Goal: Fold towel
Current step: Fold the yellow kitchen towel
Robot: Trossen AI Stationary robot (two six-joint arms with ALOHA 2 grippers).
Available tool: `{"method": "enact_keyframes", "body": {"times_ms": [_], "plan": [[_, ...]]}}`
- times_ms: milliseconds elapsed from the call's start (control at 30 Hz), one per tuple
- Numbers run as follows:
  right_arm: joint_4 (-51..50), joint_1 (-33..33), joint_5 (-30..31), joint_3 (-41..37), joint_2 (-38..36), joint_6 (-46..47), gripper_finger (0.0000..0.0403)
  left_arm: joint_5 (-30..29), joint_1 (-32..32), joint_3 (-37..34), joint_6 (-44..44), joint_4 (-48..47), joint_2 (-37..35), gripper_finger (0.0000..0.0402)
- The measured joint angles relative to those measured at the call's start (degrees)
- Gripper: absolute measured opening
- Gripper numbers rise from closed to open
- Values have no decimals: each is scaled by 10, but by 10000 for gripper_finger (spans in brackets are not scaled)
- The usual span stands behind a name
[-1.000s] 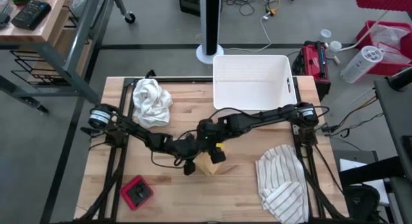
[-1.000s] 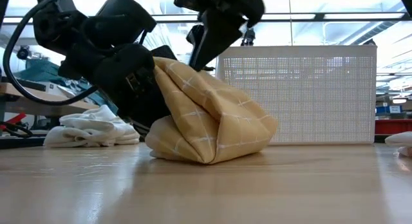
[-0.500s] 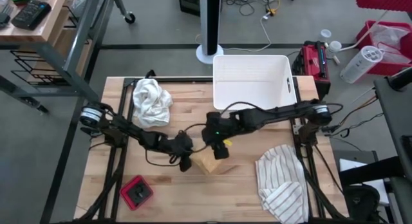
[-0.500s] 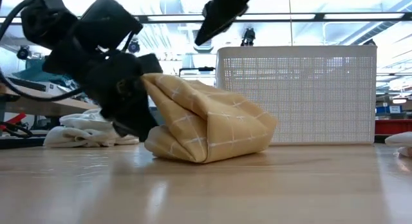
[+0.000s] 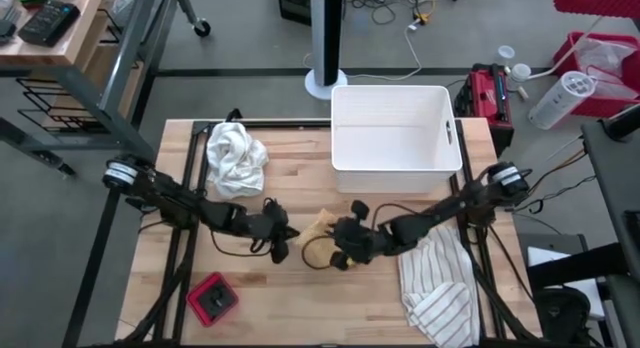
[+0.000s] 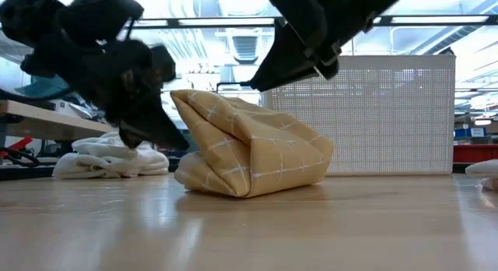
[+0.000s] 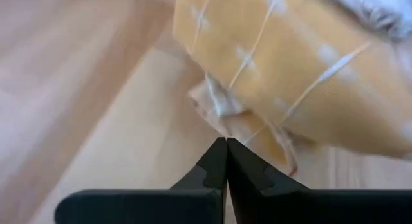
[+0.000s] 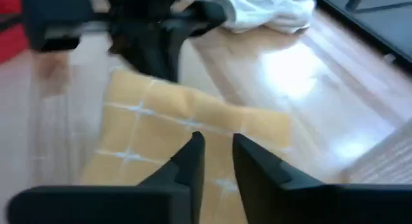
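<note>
The yellow towel with thin white lines [image 6: 257, 150] lies as a folded bundle on the wooden table, its bottom fold on the top. In the high view its left part shows between my two grippers. My left gripper [image 7: 226, 143] is shut, with nothing in it. It stands just left of the towel's loose corner [image 7: 215, 105], apart from it in the low view [image 6: 152, 119]. My right gripper [image 8: 215, 143] hangs over the towel's top from the right. Its fingers stand a narrow gap apart, with nothing between them.
A white perforated bin [image 5: 395, 128] stands at the far edge. A crumpled white cloth [image 5: 235, 158] lies far left, and a striped cloth [image 5: 440, 288] near right. A red and black block [image 5: 212, 298] sits near left. Bare wood lies in front of the towel.
My left gripper has drawn back toward the table's left edge and come off the towel's corner, which has sunk a little. My right gripper has shifted a little, turned and rolled. It now points at the towel from the right. The bundle stays in place.
</note>
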Motion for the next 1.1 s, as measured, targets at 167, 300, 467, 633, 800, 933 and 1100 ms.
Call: {"method": "enact_keyframes", "body": {"times_ms": [167, 300, 467, 633, 800, 933, 1100], "plan": [[7, 10, -26, 8, 32, 30, 12, -19, -10, -2, 43, 8, -62, 0], [1, 10, -36, 32, 74, 38, 6, -19, -24, -6, 62, 5, -99, 0], [-4, 1, -30, 51, 119, 50, 1, -19, -33, -5, 86, 35, -97, 0], [-3, -2, -39, 65, 153, 50, 2, -38, -31, 3, 96, 36, -52, 0], [-1, -3, -44, 73, 161, 33, 2, -48, -30, 27, 112, 57, 27, 0], [-8, 0, -30, 76, 138, 15, 2, -8, -30, 64, 111, 41, 85, 0], [-30, 22, -31, 73, 94, 15, 2, -19, -26, 113, 50, -79, 117, 0]]}}
